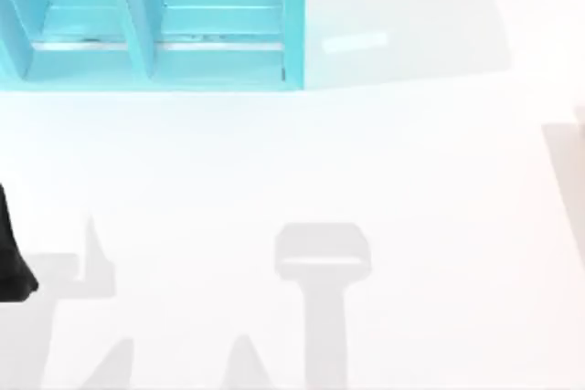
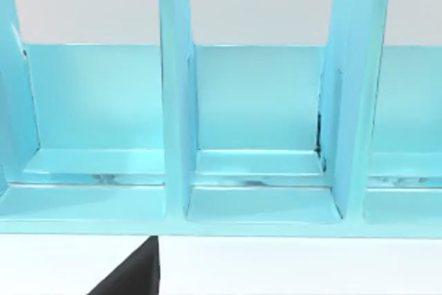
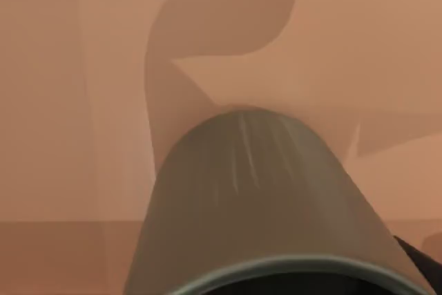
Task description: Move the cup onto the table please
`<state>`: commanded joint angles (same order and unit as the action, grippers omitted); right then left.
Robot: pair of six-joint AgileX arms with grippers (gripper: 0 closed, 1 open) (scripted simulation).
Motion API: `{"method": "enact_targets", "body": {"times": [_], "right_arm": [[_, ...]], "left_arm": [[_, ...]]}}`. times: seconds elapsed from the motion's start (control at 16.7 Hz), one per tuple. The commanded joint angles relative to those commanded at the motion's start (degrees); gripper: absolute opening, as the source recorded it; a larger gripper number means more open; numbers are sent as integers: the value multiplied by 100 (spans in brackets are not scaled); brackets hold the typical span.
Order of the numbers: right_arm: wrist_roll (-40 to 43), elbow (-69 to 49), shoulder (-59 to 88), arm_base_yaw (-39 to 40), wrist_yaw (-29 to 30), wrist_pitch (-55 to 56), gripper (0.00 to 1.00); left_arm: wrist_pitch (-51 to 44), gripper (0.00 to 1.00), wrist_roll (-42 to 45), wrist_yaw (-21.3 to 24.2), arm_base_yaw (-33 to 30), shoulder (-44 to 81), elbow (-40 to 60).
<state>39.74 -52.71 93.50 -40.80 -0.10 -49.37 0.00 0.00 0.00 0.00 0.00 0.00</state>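
Right arm: the cup [image 3: 266, 198] sits immediately in front of the wrist camera, olive-grey wall towards the lens, its rim and a strip of dark interior at the near edge. A dark piece of the right gripper [image 3: 418, 264] lies against the cup's outer wall near the rim. The opposite side of the cup has no such piece in sight, so it cannot be told how far this gripper is open or whether it grips the cup. Behind the cup is a flat brownish surface crossed by angular shadows. It cannot be told whether the cup's base rests on anything. What the cup contains cannot be seen from this angle.

Left arm: a black part of the left arm [image 1: 11, 258] shows at the table's left edge in the top view. A black wedge of the left gripper [image 2: 135, 274] sits over the white table [image 2: 290, 267], just in front of the turquoise shelf unit [image 2: 176, 101]. Its opening cannot be told.

Shelf unit [image 1: 146, 61]: stands on the table [image 1: 411, 180] at the far left, with upright dividers forming open compartments with bare turquoise floors.

Grey shadows lie on the table's near half.
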Motion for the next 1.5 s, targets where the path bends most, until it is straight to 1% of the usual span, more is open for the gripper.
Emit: {"method": "enact_targets", "body": {"times": [0.48, 0.9, 1.14, 1.26, 1.5], "right_arm": [[-75, -54, -71, 73, 0, -80, 0], [-1084, -455, -906, 1097, 1, -1371, 0], [-1845, -691, -1531, 1869, 1, -2290, 0], [-2019, -813, -1690, 2044, 1, -2497, 0], [-2032, -804, -1674, 2030, -8, -2500, 0]], "left_arm": [[0, 100, 0, 0, 0, 0, 0], [0, 100, 0, 0, 0, 0, 0], [0, 100, 0, 0, 0, 0, 0], [0, 100, 0, 0, 0, 0, 0], [0, 100, 0, 0, 0, 0, 0]]}}
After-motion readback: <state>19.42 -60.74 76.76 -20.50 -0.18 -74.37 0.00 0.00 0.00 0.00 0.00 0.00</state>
